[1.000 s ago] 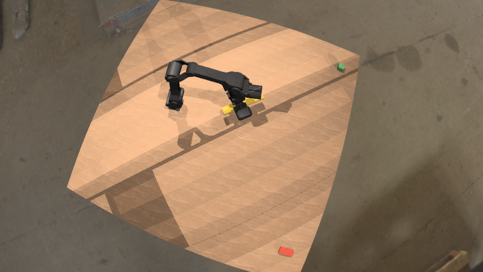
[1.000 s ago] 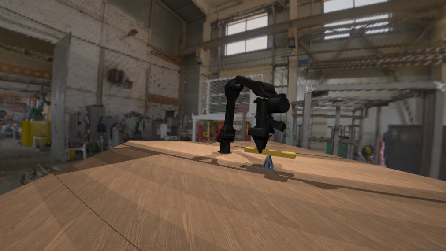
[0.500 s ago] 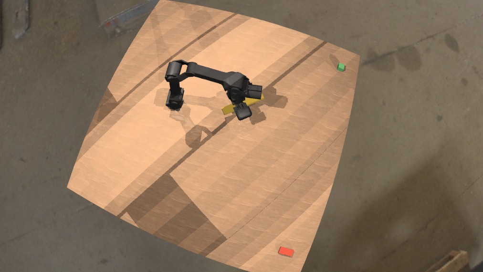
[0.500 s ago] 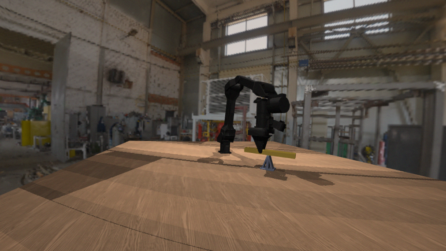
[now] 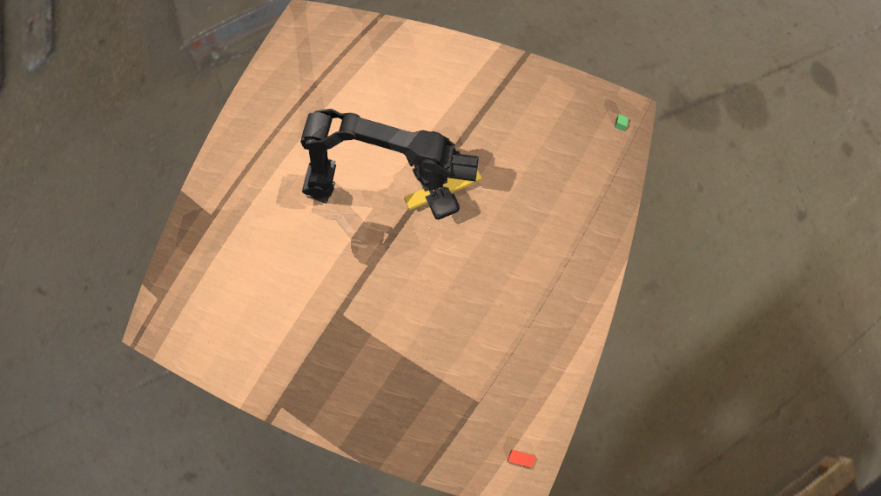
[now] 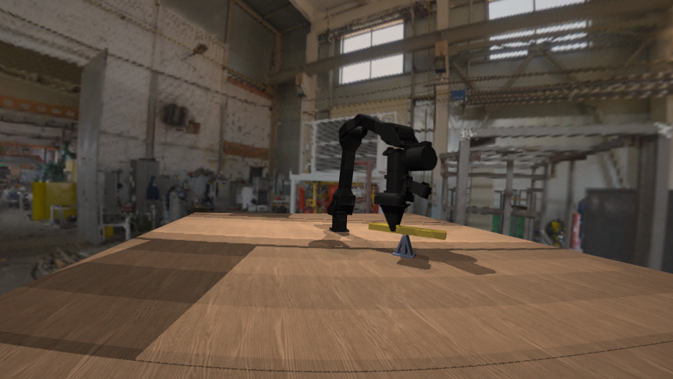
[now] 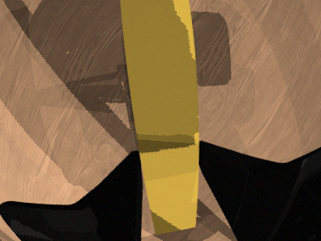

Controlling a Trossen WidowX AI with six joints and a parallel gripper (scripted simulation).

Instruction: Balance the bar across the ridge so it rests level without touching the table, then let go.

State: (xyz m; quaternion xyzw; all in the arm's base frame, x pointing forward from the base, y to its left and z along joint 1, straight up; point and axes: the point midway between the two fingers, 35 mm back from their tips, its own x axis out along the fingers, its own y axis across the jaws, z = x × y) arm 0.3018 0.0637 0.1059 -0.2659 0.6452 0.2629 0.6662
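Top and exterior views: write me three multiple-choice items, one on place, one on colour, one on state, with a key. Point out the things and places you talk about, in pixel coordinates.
1. Where in the top view is the red block (image 5: 521,459)?
A) upper left
B) lower right
C) centre

2. What colour is the bar (image 5: 416,200) (image 6: 423,232) (image 7: 166,85)?
A) yellow
B) white
C) purple

3. How is the bar placed?
A) flat on the table
B) standing on end
C) raised above the table

1 B: it sits near that table corner.
2 A: all three views show yellow.
3 C: the exterior view shows it at the ridge's (image 6: 404,254) top.
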